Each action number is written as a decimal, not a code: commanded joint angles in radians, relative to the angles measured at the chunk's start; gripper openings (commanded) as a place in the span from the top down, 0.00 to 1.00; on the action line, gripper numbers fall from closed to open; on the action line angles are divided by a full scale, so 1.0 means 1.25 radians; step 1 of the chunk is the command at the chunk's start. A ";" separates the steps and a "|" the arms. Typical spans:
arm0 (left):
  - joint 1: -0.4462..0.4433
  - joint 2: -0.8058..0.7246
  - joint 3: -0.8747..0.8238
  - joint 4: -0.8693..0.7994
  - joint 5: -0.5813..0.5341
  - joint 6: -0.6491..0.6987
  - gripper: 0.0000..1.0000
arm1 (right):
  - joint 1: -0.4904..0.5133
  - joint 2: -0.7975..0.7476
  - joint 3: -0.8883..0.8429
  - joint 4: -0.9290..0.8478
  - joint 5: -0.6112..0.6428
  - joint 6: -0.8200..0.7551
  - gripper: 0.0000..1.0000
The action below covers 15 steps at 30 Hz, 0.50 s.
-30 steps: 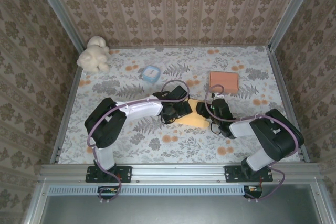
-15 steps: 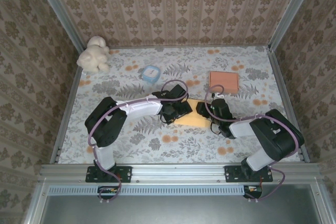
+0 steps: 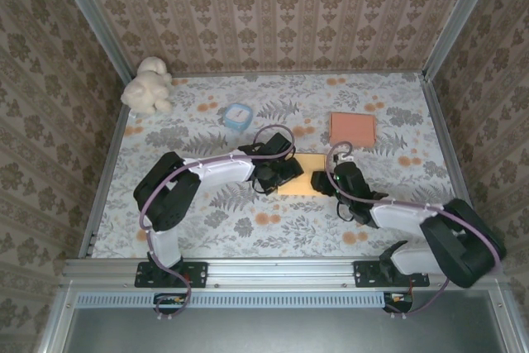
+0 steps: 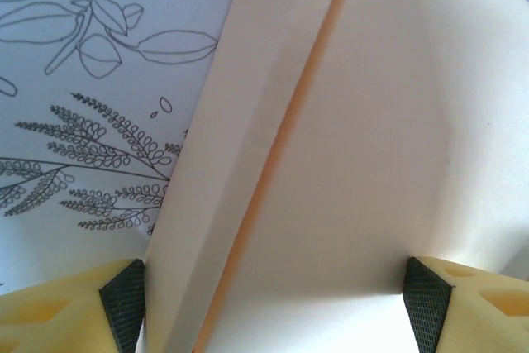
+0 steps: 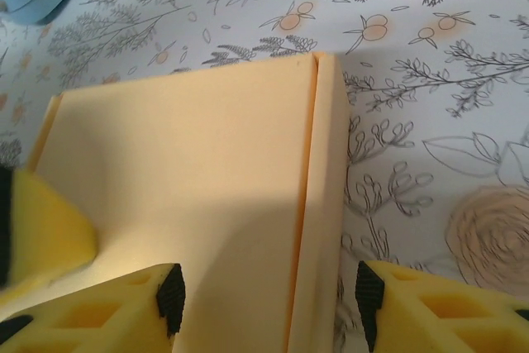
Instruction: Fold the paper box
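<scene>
The paper box (image 3: 299,186) is a pale yellow folded sheet lying flat on the flowered table, between my two grippers. My left gripper (image 3: 278,177) is over its left edge. In the left wrist view the box (image 4: 372,121) runs under the left gripper (image 4: 277,310), whose open jaws straddle a narrow folded strip and part of the main panel. My right gripper (image 3: 325,181) is at the box's right edge. In the right wrist view the right gripper (image 5: 269,299) is open, one finger over the box (image 5: 182,171), the other over the table beside the folded right strip.
A small blue container (image 3: 237,115) sits behind the box to the left, and a flat orange-pink pad (image 3: 353,128) lies at the back right. A white plush toy (image 3: 147,86) is in the far left corner. Patterned walls enclose the table.
The box, skewed and partly raised a second ago, now lies flat and square. The right arm's elbow has swung out to the right. The left jaws have narrowed a little.
</scene>
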 commanded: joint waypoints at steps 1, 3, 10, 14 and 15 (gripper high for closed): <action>0.012 0.034 -0.026 -0.042 -0.032 -0.020 0.18 | 0.024 -0.087 -0.016 -0.142 0.062 -0.028 0.40; 0.012 0.032 -0.026 -0.043 -0.034 -0.018 0.18 | 0.036 -0.135 -0.023 -0.180 0.075 -0.030 0.41; 0.013 0.030 -0.028 -0.047 -0.043 -0.018 0.19 | 0.048 -0.186 -0.047 -0.192 0.055 -0.017 0.43; 0.013 0.030 -0.030 -0.048 -0.045 -0.018 0.19 | 0.048 -0.139 -0.040 -0.160 0.043 -0.020 0.43; 0.013 0.030 -0.030 -0.048 -0.046 -0.018 0.19 | 0.048 -0.127 -0.040 -0.145 0.038 -0.018 0.42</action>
